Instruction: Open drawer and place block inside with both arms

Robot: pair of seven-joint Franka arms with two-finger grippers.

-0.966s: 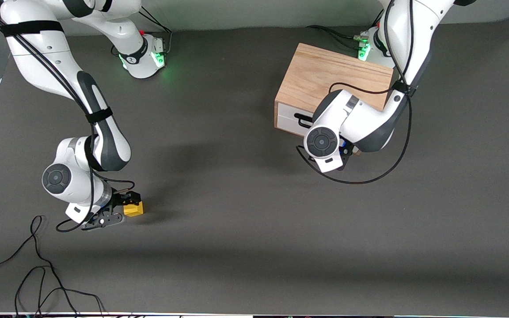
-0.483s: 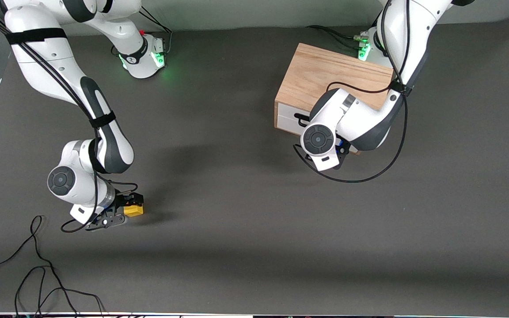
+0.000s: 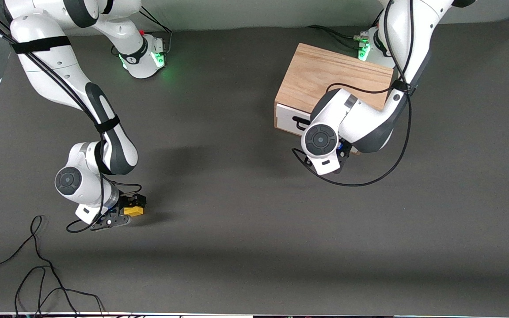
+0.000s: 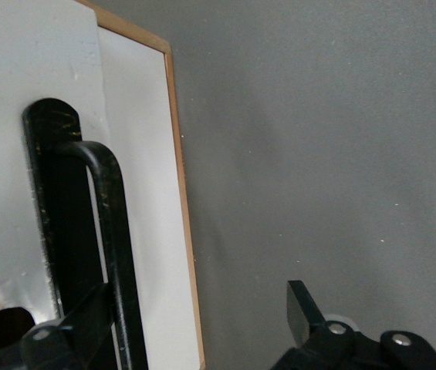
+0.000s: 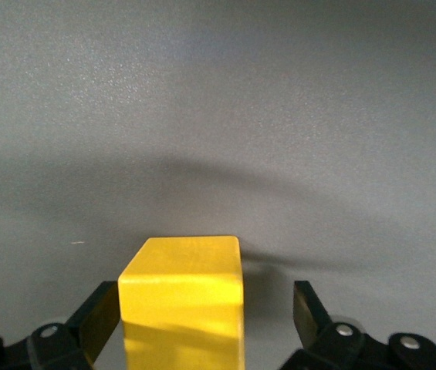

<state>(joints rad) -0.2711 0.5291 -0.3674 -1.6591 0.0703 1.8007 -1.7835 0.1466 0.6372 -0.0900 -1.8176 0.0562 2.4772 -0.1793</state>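
Toward the right arm's end of the dark grey table, near the camera-side edge, the right gripper straddled the small yellow cube block, fingers wide, one touching. Uneven closing could skew it. Left gripper, wide open, bracketed the white-fronted oak drawer's black wire handle; it could slip off.

My left gripper spread around handle at drawer front; bare table in front of drawer, free passage.

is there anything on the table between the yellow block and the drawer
Nothing visible: bare table lies between the block and the drawer. The right hand straddles the block; the left hand is open at the handle.
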